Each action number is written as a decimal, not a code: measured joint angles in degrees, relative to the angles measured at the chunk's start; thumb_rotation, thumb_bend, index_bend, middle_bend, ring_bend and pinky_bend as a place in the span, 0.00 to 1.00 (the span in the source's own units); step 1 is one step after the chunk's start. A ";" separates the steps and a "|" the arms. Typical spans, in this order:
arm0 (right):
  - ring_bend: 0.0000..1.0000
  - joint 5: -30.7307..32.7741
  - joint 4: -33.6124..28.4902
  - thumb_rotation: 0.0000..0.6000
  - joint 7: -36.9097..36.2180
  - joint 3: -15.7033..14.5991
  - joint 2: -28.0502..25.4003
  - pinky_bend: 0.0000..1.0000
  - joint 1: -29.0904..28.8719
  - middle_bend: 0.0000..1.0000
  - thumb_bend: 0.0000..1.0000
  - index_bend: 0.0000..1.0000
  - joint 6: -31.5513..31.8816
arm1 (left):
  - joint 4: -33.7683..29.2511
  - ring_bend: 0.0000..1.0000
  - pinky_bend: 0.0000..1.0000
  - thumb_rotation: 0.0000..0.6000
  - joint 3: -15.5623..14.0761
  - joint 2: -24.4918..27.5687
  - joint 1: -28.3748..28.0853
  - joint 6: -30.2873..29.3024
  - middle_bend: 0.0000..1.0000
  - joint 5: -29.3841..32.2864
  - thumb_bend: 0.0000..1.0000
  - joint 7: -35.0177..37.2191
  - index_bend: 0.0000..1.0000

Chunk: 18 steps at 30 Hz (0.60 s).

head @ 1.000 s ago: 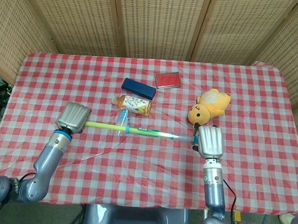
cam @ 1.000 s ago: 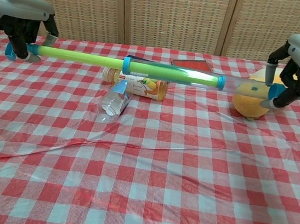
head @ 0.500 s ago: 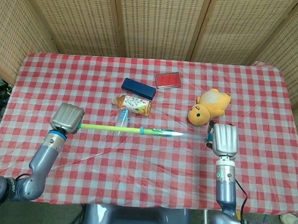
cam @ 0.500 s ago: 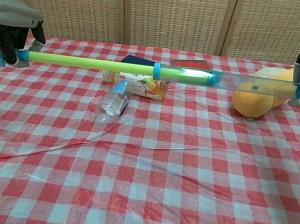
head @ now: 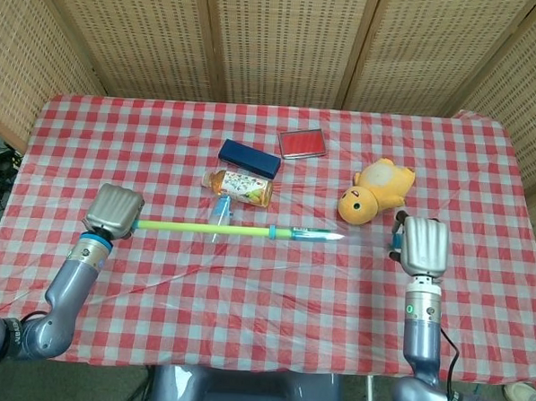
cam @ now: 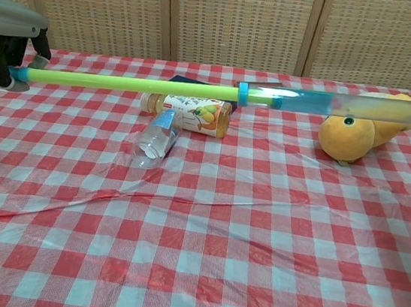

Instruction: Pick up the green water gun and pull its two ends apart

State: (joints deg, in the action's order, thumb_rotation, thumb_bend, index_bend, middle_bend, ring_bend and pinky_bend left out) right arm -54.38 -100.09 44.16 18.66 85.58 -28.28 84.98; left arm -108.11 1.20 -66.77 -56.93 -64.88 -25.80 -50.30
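Both hands, left [head: 113,212] and right [head: 424,245], pinch the water gun's [cam: 198,90] ends above the bottle [cam: 186,112]. It looks near full stretch. More pull could slip an end from the fingers.

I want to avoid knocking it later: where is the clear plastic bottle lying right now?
In the chest view the clear plastic bottle lies on its side left of centre on the checkered tablecloth, directly in front of the juice bottle and below the raised green water gun.
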 measured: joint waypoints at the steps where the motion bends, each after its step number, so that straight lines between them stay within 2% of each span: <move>1: 1.00 0.19 0.07 1.00 -0.08 0.11 -0.30 0.63 0.04 1.00 0.35 0.71 0.02 | -0.03 0.86 0.77 1.00 -0.07 0.16 0.06 0.01 0.97 0.04 0.58 -0.04 0.85; 18: 1.00 1.87 0.88 1.00 -1.59 0.25 -2.23 0.63 0.28 1.00 0.33 0.69 -0.32 | 0.20 0.86 0.77 1.00 -0.15 0.74 0.82 0.53 0.96 -1.10 0.57 0.48 0.83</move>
State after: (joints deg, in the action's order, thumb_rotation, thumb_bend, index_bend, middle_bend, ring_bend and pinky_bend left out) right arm -52.51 -99.22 42.57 18.92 83.35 -28.00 84.66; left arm -107.90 1.05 -66.03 -56.11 -64.35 -26.89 -49.82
